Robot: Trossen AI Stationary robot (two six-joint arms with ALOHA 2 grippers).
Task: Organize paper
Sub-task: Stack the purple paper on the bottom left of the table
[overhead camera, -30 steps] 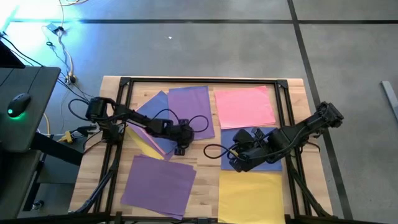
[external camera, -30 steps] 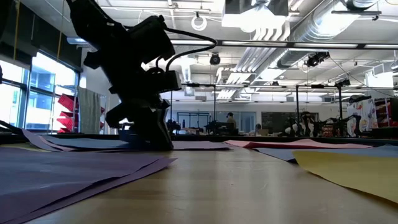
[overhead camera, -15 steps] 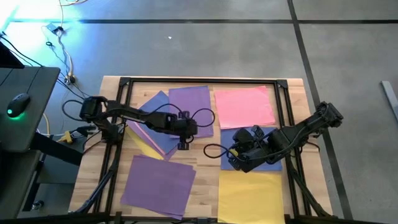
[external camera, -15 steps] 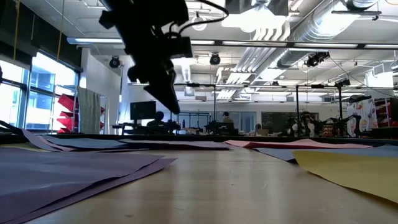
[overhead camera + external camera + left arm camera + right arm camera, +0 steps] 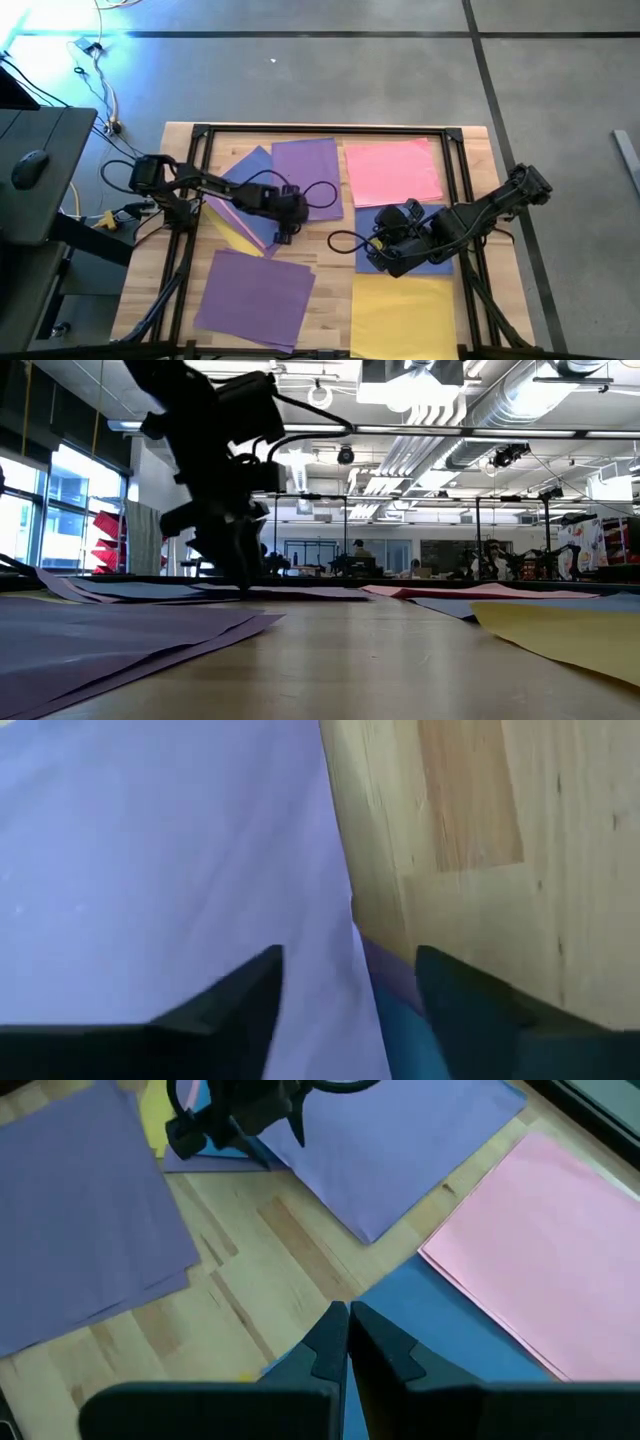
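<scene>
Several sheets of paper lie flat on the wooden table. At the far middle is a purple sheet [image 5: 308,175], with a pink one [image 5: 392,170] to its right. A fanned blue, pink and yellow stack [image 5: 243,215] lies to its left. My left gripper [image 5: 283,234] is open and low over the purple sheet's near left edge [image 5: 345,920], one finger on either side of it, with blue paper [image 5: 400,1030] beneath. My right gripper [image 5: 348,1330] is shut and hangs above a blue sheet [image 5: 432,262], holding nothing. My left gripper slants down from the table's left onto the purple sheet's edge. Whether its open fingers [image 5: 250,995] touch the paper cannot be told. Nothing is pinched between them.
Purple sheets [image 5: 255,295] lie at the near left and a yellow sheet [image 5: 403,315] at the near right. A black frame [image 5: 320,130] runs round the table's far and side edges. Bare wood [image 5: 330,270] shows between the sheets in the middle.
My left gripper rose off the paper stack, then came down part of the way, at the purple sheet's edge. The sheets lie where they were. My right arm has kept still.
</scene>
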